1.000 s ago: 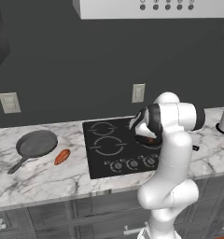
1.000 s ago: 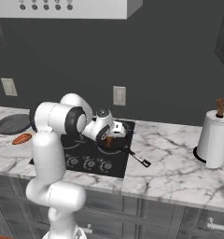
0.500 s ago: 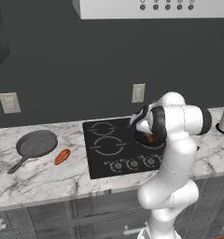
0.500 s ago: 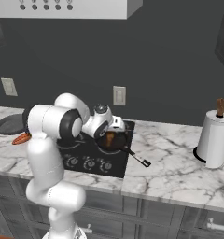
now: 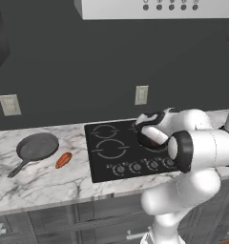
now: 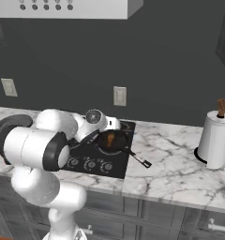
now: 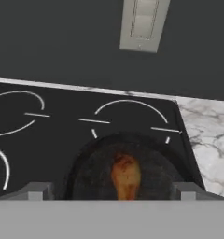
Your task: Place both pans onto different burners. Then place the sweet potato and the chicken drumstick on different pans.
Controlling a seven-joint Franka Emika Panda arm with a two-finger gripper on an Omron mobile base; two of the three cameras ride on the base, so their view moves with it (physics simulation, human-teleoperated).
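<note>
Claw is seen spread wide, just above black pan on right burner of cooktop; chicken drumstick lies in it. Grey pan & sweet potato are left on worktop, apart.

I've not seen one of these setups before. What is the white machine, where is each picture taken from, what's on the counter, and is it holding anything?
It is a white robot arm in a rendered kitchen. Two pictures come from cameras behind it, left and right; the third looks along its end effector, which is open and holds nothing. A near-black frying pan sits on the black glass cooktop with a golden-brown chicken drumstick in it. A dull grey frying pan and an orange-red sweet potato lie on the marble counter, left of the cooktop.
</note>
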